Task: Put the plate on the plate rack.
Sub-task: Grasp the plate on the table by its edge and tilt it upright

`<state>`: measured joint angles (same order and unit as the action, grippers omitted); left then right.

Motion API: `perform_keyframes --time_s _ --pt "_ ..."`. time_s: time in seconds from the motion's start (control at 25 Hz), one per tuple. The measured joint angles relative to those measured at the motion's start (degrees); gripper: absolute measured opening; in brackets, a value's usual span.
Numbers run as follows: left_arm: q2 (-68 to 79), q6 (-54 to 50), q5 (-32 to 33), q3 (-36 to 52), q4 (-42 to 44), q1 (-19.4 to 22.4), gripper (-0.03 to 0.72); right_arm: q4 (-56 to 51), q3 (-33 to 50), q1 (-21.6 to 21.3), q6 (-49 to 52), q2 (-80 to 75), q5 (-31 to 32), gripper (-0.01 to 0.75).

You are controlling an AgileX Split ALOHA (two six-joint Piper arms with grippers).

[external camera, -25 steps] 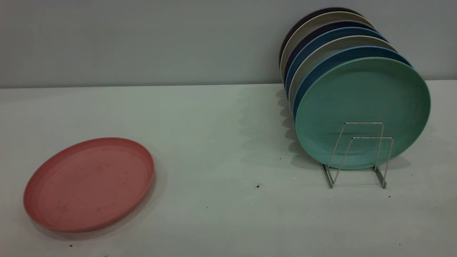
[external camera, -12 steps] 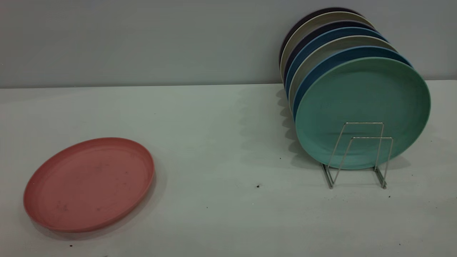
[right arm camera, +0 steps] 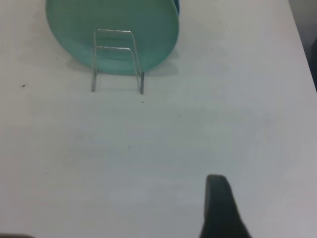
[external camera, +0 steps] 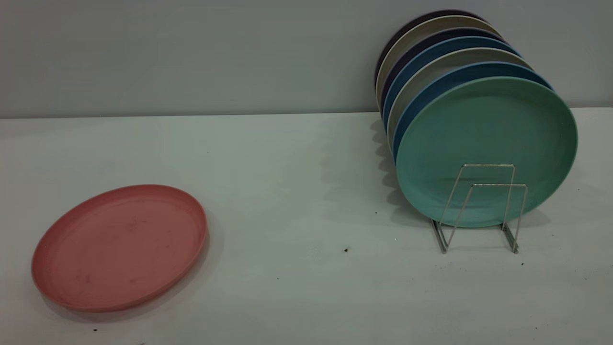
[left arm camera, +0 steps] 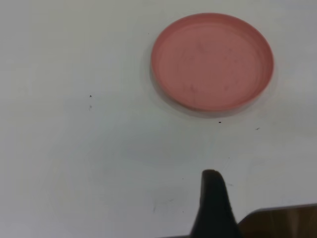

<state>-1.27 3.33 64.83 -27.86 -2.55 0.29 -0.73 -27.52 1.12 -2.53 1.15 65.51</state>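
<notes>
The salmon-pink plate point(external camera: 119, 247) lies flat on the pale desk point(external camera: 297, 201), over on the left side and well apart from the plate rack point(external camera: 481, 208) on the right. The wire rack holds a row of plates standing on edge, with a teal-green plate point(external camera: 486, 143) at the front, blue plates point(external camera: 433, 79) behind it, and two wire loops in front of the teal one with nothing in them. The left claw point(left arm camera: 214, 203) hangs above the desk, apart from the pink plate; only one dark finger shows, so I cannot tell how wide it stands. The right claw point(right arm camera: 222, 206) hangs over bare desk short of the rack, likewise impossible to judge.
</notes>
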Motion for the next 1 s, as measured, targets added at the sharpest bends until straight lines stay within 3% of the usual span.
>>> perform_keyframes --time_s 0.24,0.56,1.0 --pt "0.0 0.1 -0.3 -0.1 0.0 0.0 0.55 0.3 0.0 0.0 0.0 0.0 0.0 0.483" --pt "6.7 -5.4 -5.6 -0.9 -0.3 0.0 0.55 -1.0 -0.7 0.0 -2.4 -1.6 -2.6 0.483" --pt "42.2 -9.4 -23.8 -0.9 -0.9 0.0 0.55 -16.1 -0.9 0.0 -15.7 -30.0 -16.7 0.483"
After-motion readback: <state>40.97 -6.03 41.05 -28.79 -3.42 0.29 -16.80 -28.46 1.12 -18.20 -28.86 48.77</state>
